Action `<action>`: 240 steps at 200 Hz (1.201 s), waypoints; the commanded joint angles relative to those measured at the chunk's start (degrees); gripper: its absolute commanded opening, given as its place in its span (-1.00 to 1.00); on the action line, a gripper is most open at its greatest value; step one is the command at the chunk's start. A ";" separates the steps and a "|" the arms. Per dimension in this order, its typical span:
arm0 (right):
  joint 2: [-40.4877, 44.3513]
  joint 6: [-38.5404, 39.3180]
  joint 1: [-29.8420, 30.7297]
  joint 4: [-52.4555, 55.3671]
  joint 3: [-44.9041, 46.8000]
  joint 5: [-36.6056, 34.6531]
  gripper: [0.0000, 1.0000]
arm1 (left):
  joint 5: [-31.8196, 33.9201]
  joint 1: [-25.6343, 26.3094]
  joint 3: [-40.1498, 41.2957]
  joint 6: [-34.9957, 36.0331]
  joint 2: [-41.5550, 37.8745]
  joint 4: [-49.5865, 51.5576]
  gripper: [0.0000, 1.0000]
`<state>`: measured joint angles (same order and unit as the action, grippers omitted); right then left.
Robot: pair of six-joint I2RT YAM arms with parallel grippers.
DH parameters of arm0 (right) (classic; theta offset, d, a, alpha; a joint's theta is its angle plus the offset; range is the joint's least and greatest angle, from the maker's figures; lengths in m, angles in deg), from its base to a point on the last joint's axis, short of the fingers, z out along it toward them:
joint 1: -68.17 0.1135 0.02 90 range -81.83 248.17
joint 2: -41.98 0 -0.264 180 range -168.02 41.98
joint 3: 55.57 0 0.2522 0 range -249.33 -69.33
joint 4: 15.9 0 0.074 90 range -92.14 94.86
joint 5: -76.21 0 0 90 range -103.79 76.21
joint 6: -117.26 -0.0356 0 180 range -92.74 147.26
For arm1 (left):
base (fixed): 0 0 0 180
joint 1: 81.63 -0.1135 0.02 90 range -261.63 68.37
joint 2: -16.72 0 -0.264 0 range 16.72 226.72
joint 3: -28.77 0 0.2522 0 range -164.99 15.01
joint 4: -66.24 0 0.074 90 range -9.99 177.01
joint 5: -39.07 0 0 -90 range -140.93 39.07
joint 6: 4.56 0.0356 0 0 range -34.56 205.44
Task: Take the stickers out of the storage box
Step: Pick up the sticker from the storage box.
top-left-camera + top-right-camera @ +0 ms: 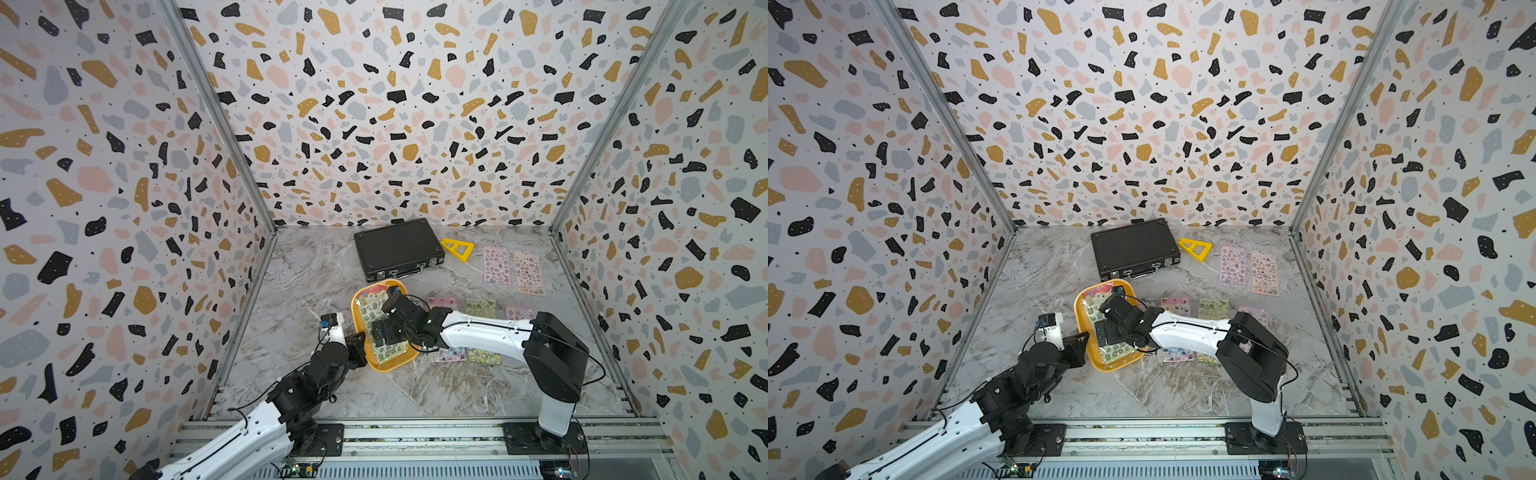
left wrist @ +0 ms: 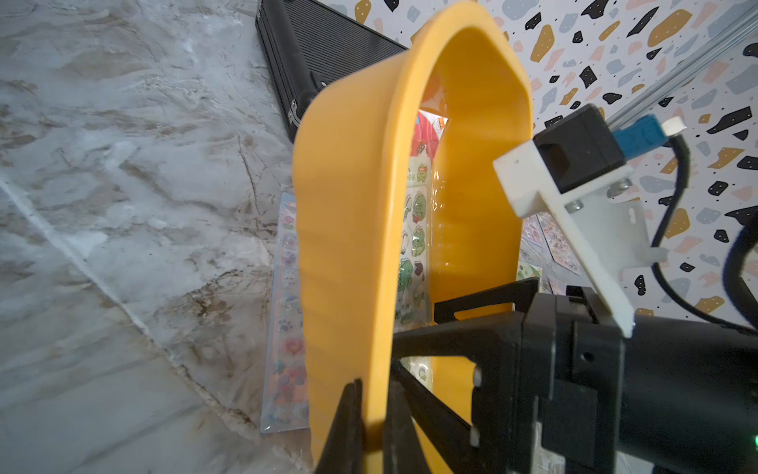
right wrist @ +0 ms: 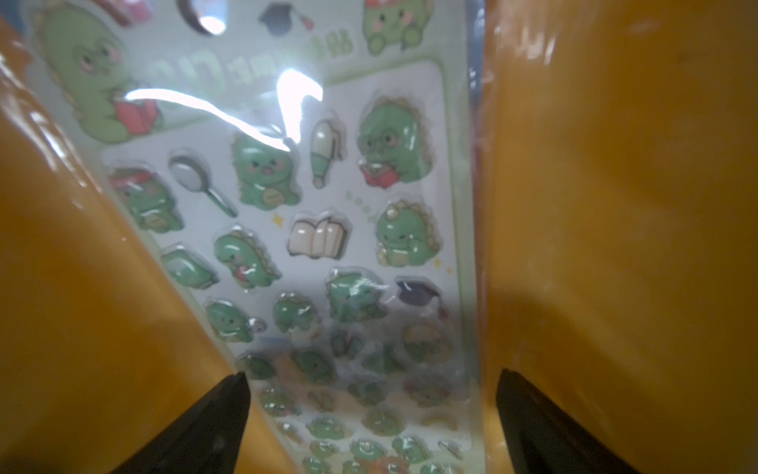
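We saw the left gripper point(image 2: 371, 427) pinching the storage box point(image 2: 340, 246) rim, presumably to steady it; the right gripper point(image 3: 371, 375) hung wide open over the green sticker sheet point(image 3: 320, 230) inside.

- right gripper point(image 3: 372, 373): finger bases cut by the picture's edge; green sheet point(image 3: 311, 230) between them blurs near the tips.
- beneath that sheet, perhaps a red sheet point(image 2: 425, 135), mostly covered.
- loose sheets point(image 1: 482, 355) under its forearm: middles hidden.
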<state>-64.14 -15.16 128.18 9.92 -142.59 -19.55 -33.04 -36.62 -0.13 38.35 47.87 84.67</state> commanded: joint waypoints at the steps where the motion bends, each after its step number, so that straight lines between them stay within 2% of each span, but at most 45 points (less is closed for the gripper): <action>1: -1.63 -1.50 -1.91 2.27 -0.28 -3.09 0.99 | -3.68 0.31 -0.14 0.11 -3.27 -10.88 -1.00; 25: -1.80 -1.28 -1.91 -0.67 0.41 1.20 0.98 | -4.13 0.33 0.80 -0.11 -5.10 -12.10 -1.00; 50: -0.46 -0.92 -1.96 -5.41 2.36 7.53 0.74 | -4.03 0.25 1.29 0.06 -6.45 -12.38 -1.00; 79: 3.42 -1.10 -2.00 -9.05 5.86 12.06 0.55 | -3.43 0.32 1.08 0.08 -6.38 -11.70 -1.00; 107: 7.25 -0.33 -2.08 -6.67 7.93 13.74 0.29 | -2.48 0.27 0.81 -0.19 -5.94 -10.76 -1.00; 140: 11.22 -0.26 -2.39 -6.08 11.04 16.36 0.19 | -1.00 0.30 0.43 -0.72 -5.50 -9.37 -1.00; 155: 12.29 -0.55 -2.81 -5.95 12.02 18.12 0.07 | -0.41 0.30 0.26 -0.90 -5.15 -8.74 -1.00; 176: 12.87 -1.35 -3.55 -5.62 13.30 18.92 -0.16 | -0.09 0.32 0.03 -1.07 -4.47 -8.54 -1.00; 217: 12.19 -3.34 -4.97 -5.93 15.08 20.43 -0.26 | -0.13 0.30 0.21 -1.34 -4.36 -8.75 -1.00; 230: 12.30 -4.56 -5.60 -8.14 16.51 22.12 -0.43 | -0.14 0.28 0.29 -1.33 -4.60 -8.97 -1.00; 240: 12.58 -5.70 -6.19 -11.12 17.98 23.72 -0.46 | -0.01 0.25 0.45 -1.34 -4.70 -8.89 -1.00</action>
<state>-52.89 -16.64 124.11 1.33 -127.66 1.43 -33.59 -36.55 2.43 38.11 44.42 82.70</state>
